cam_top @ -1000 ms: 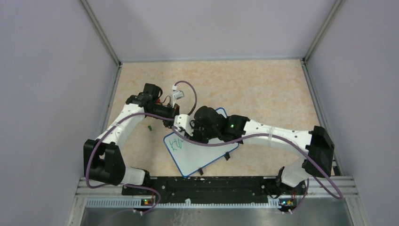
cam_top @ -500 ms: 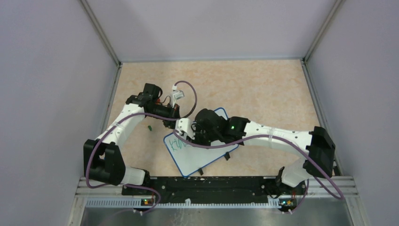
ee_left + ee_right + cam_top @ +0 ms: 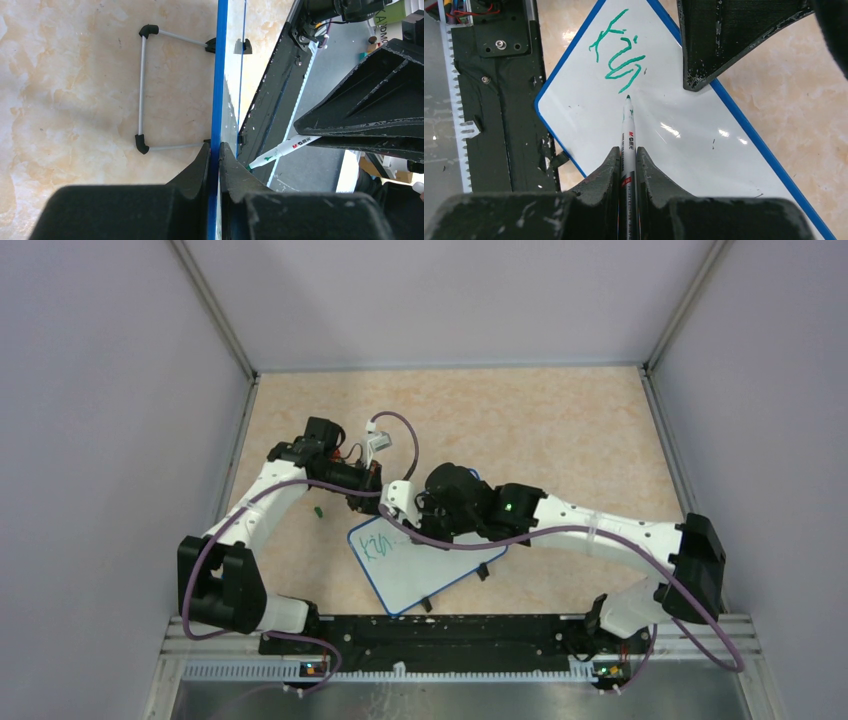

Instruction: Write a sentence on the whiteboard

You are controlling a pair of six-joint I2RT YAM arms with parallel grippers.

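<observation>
Now, near our edge of the table (image 3: 560,430), the whiteboard (image 3: 420,575) lies light, stiff and slick. We judge it will skid under the pen unless we hold it by its thin rim. Our right gripper (image 3: 628,152) is clamped on the marker (image 3: 628,125), its tip just below the sentence (image 3: 621,55), which is barely begun. Farther off, our left gripper (image 3: 215,148) pinches the blue rim.

We see a beige marbled tabletop (image 3: 560,430) walled in by plain grey panels (image 3: 100,390). A small green object (image 3: 318,510) lies on it towards the left panel. A black rail (image 3: 480,635) runs along its near edge. A white marker pen (image 3: 629,135) shows a green tip.
</observation>
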